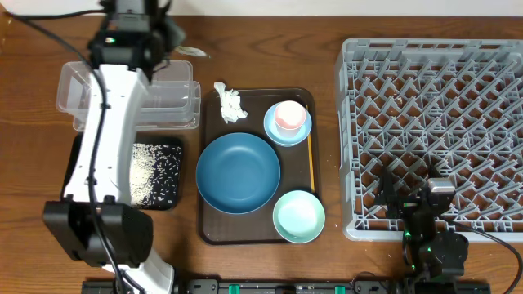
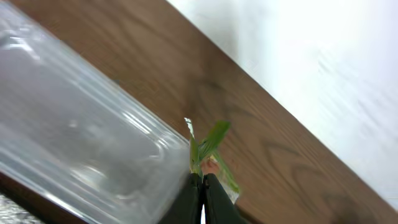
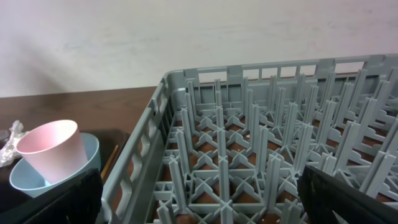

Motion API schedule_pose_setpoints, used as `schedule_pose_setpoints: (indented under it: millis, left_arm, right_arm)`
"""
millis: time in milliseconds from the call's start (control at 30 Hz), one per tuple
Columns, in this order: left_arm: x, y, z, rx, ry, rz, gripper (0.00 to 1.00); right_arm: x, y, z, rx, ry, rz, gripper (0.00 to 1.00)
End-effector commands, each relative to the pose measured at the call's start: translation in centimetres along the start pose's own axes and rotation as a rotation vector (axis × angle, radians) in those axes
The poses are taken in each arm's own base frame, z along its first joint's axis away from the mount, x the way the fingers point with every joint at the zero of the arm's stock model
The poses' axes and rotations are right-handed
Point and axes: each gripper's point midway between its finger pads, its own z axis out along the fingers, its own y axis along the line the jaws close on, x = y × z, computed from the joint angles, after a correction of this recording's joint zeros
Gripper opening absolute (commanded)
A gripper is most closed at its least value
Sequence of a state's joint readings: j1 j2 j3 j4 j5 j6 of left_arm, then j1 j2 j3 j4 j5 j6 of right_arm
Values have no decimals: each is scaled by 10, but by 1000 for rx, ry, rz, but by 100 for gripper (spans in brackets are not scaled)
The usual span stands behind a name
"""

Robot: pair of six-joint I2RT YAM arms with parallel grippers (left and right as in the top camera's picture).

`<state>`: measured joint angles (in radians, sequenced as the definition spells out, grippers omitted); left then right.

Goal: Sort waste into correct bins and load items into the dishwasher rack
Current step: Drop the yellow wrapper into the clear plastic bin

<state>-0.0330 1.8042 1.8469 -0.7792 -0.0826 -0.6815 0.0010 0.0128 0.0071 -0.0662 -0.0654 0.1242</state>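
Note:
My left gripper (image 2: 202,182) is shut on the small yellow-green snack wrapper (image 2: 212,154), just past the far corner of the clear plastic tub (image 2: 74,137). Overhead, this gripper (image 1: 170,38) is at the tub's back right corner (image 1: 135,96), with the wrapper (image 1: 194,52) beside it. The black tray (image 1: 157,171) holds white rice grains. A crumpled white tissue (image 1: 231,103), a dark-blue plate (image 1: 238,172), a light-blue dish (image 1: 299,132) with a pink cup (image 1: 288,115) in it, and a mint-white bowl (image 1: 299,216) lie on the brown tray. My right gripper (image 3: 199,199) is open and empty above the front left part of the grey rack (image 3: 267,124).
The brown serving tray (image 1: 214,224) sits mid-table between the bins and the rack (image 1: 433,122). The pink cup (image 3: 53,149) and light-blue dish (image 3: 25,180) show left of the rack in the right wrist view. A white wall runs behind the table's far edge.

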Motion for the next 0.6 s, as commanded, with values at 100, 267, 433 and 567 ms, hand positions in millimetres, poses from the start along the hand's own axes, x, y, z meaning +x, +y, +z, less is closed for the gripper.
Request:
schedule_pose_setpoints:
  millis: [100,267,433,567]
  left_arm:
    - [-24,51,15,-110,-12,-98,6]
    - [-24,83,25,-181,18,-137,10]
    - [-15,89,32,-194,65,-143,82]
    - [1,59,28,-33,174,-106,85]
  right_arm:
    - [1,-3,0,12,1,-8,99]
    - [1,-3,0,12,1,-8,99]
    - [1,-3,0,12,1,-8,99]
    - [1,-3,0,12,1,-8,99]
